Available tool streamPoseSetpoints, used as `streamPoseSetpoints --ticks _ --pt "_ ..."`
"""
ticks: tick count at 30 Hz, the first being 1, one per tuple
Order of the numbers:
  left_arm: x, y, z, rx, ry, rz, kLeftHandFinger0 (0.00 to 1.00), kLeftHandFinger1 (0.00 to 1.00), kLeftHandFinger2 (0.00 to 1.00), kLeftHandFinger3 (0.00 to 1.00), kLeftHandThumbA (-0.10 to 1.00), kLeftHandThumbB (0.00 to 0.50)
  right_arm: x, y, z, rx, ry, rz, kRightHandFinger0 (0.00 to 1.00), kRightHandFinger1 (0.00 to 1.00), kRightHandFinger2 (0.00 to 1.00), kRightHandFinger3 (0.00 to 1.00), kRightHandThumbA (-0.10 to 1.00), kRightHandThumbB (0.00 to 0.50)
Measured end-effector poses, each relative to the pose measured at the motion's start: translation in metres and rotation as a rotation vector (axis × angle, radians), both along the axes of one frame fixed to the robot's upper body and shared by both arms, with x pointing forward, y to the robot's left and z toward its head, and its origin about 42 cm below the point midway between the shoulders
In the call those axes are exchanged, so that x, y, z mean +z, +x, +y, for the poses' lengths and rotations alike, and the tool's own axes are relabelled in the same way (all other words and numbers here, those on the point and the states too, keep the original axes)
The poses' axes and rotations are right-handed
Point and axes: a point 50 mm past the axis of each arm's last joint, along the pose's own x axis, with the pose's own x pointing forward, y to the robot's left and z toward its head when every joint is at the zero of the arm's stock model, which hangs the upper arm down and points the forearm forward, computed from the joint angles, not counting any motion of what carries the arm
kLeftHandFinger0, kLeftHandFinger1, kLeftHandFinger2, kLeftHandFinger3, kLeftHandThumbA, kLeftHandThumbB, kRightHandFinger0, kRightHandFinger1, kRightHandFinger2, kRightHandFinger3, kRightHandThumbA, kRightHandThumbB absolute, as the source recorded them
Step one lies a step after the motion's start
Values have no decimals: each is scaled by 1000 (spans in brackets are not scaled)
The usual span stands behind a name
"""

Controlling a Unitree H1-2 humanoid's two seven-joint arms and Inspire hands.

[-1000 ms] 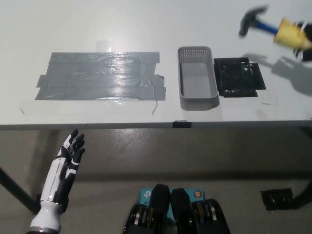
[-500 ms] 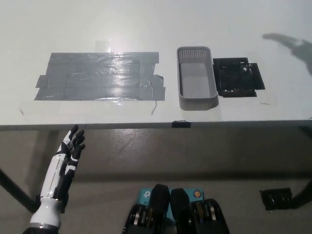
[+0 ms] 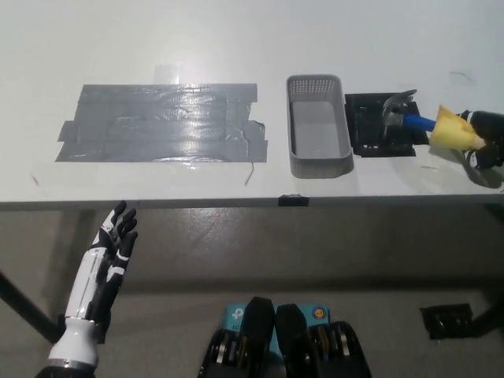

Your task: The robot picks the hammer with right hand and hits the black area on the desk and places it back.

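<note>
On the black taped square (image 3: 384,126) at the desk's right end you now see the metal head of the hammer with blue shaft and yellow grip (image 3: 429,126), touching or just above it; half a second ago it was out of view, so the strike seems delivered. Your black right hand (image 3: 487,142) closes around the grip. Beside the square stands the grey perforated plastic basket (image 3: 318,161). Your white left hand (image 3: 110,256) is held in front of the white desk (image 3: 236,39), fingers apart.
</note>
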Motion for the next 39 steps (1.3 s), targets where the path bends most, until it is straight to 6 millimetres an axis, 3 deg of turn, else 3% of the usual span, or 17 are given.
streamPoseSetpoints --ticks 3,5,9,11,15,17,20,21,22,23,24,25,26,27,29,32,39 --pt "0 0 1 1 1 0 1000 1000 1000 1000 875 0 2 1 2 11 -35 -4 158 743 1000 982 -100 162" --pt "0 0 2 2 1 1 1000 1000 1000 1000 849 0 4 2 4 15 -53 -8 245 797 1000 1000 -100 170" --pt "0 0 3 2 0 1 1000 1000 1000 1000 851 0 11 5 5 20 -79 -23 273 810 1000 1000 -100 160" --pt "1 0 3 2 0 1 1000 1000 1000 1000 847 0 14 6 6 22 -85 -30 252 778 1000 1000 -100 136" --pt "1 0 3 2 0 2 1000 1000 1000 1000 855 0 18 7 5 21 -74 -45 213 689 963 973 -100 141" --pt "1 0 3 2 0 4 1000 1000 1000 1000 843 0 20 8 1 5 -30 -58 249 705 942 940 -100 145" --pt "1 -1 3 3 -1 5 1000 1000 1000 1000 855 0 21 13 0 -29 33 -85 211 695 961 984 -100 136" --pt "0 -1 3 3 -1 6 1000 1000 1000 1000 856 0 21 15 3 -36 51 -95 270 724 986 985 -100 157" --pt "1 -2 3 3 -1 6 1000 1000 1000 1000 856 0 19 17 7 -46 75 -106 432 879 1000 1000 -84 181" --pt "1 -2 3 2 -1 6 1000 1000 1000 1000 855 0 18 19 10 -52 96 -116 508 862 1000 999 -75 176" --pt "1 -2 3 2 -1 6 1000 1000 1000 1000 850 0 15 20 14 -58 113 -122 517 791 1000 1000 226 214" --pt "1 -3 3 3 0 6 1000 1000 1000 1000 849 0 10 22 18 -70 132 -121 454 748 1000 1000 386 229" --pt "1 -3 3 3 -1 5 1000 1000 1000 1000 847 0 6 23 24 -76 149 -114 601 912 1000 1000 521 270" --pt "1 -3 3 2 -1 5 1000 1000 1000 1000 836 0 3 24 30 -82 164 -101 760 1000 1000 1000 556 306" --pt "1 -3 3 -1 0 5 1000 1000 1000 1000 830 0 -3 26 37 -97 192 -69 1000 1000 1000 1000 659 361" --pt "2 -3 3 -2 0 3 1000 1000 1000 1000 842 2 -9 28 42 -111 207 -32 1000 1000 1000 1000 754 348" --pt "2 -4 5 1 2 1 1000 1000 1000 1000 850 0 -17 31 49 -131 236 7 1000 1000 1000 1000 776 313"
